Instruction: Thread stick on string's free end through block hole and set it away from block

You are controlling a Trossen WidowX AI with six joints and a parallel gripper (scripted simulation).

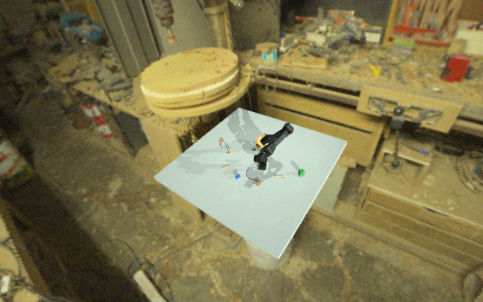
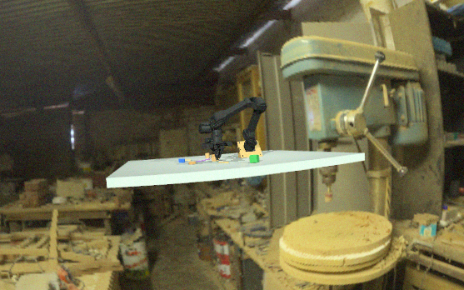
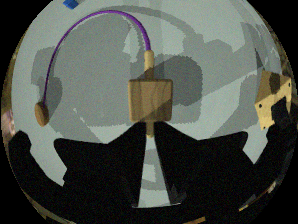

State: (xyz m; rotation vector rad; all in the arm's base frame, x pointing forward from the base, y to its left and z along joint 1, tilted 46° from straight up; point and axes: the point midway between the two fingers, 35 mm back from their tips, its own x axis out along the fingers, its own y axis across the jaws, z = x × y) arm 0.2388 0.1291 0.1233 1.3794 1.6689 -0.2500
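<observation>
In the wrist view the wooden block (image 3: pixel 150 100) sits just in front of my fingers. The thin wooden stick (image 3: pixel 149 60) runs through its hole. Its far end sticks out beyond the block, and its near end lies between my fingertips. A purple string (image 3: pixel 87 24) (image 1: pixel 250 173) arcs from the stick's far end to the round wooden button (image 3: pixel 41 113) (image 1: pixel 258 183) on the left. My gripper (image 3: pixel 149 122) (image 1: pixel 261 165) (image 2: pixel 217 155) is low over the table (image 1: pixel 251 217) and shut on the stick. In the top and exterior views the gripper hides the block.
A green cube (image 1: pixel 301 172) (image 2: pixel 254 158) lies to the right and a small blue piece (image 1: pixel 238 176) (image 3: pixel 68 3) (image 2: pixel 182 160) near the button. Loose sticks (image 1: pixel 225 166) (image 1: pixel 279 175) (image 1: pixel 228 148) lie around. The arm's orange base (image 1: pixel 260 140) (image 3: pixel 272 99) stands behind.
</observation>
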